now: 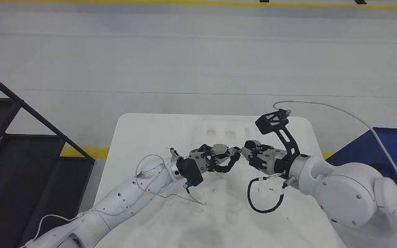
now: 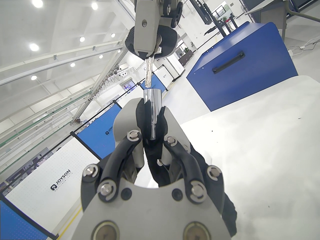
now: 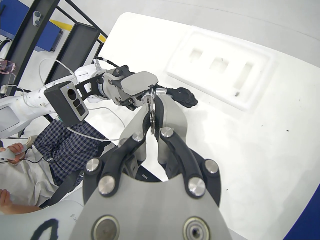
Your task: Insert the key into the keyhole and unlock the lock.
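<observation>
Gripping the key (image 2: 149,72) by its head with the right tool (image 3: 153,106), clamped shut on it and leaving the blade sticking out bare for a clean entry. Sitting at 3 o'clock of the lock (image 2: 153,114) in the top view, facing the left tool (image 2: 150,109) at 9 o'clock. Squeezing the chrome barrel there, closed firmly around it, holding it up off the surface (image 3: 250,151) and turning the keyhole (image 3: 147,99) square toward the blade. Bringing tip to mouth: touching or a whisker short, hard to call, but by the look of it not seated yet. Letting the black cable (image 3: 185,96) sag away toward 6 o'clock, clear of the approach. Probably needing a straight push along the barrel's axis, then a twist, and risking a skid off the rim with any tilt in the blade. Spotting, farther out at 12 o'clock, the white foam tray (image 3: 180,58) with its three recesses, resting on the surface.
</observation>
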`<state>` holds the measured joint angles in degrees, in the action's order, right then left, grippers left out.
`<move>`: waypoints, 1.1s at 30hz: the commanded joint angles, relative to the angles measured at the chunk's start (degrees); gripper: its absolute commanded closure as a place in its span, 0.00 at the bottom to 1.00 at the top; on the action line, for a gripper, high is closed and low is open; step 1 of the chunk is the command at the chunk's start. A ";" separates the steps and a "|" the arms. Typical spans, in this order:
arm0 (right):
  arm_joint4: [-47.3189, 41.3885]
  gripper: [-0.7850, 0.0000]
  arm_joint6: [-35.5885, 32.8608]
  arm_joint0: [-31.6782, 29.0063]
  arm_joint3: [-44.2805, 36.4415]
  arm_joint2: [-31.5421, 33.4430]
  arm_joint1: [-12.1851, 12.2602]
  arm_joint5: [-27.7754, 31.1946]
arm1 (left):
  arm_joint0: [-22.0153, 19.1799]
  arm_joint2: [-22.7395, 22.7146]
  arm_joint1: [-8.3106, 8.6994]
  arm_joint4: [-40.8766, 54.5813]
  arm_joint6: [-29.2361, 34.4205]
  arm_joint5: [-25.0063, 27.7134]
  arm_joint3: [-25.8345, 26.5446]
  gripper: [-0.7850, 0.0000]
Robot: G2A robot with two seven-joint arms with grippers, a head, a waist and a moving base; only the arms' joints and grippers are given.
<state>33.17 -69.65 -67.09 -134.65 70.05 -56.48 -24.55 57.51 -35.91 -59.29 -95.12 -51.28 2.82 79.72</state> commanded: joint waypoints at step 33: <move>-2.40 1.00 0.30 -1.02 0.00 0.37 0.17 -2.29 | 2.95 -4.72 -2.09 -5.42 -0.50 2.09 0.56 1.00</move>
<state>30.81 -69.32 -68.09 -134.65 70.45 -56.32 -26.83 60.40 -40.56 -61.32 -100.37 -51.71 4.79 80.20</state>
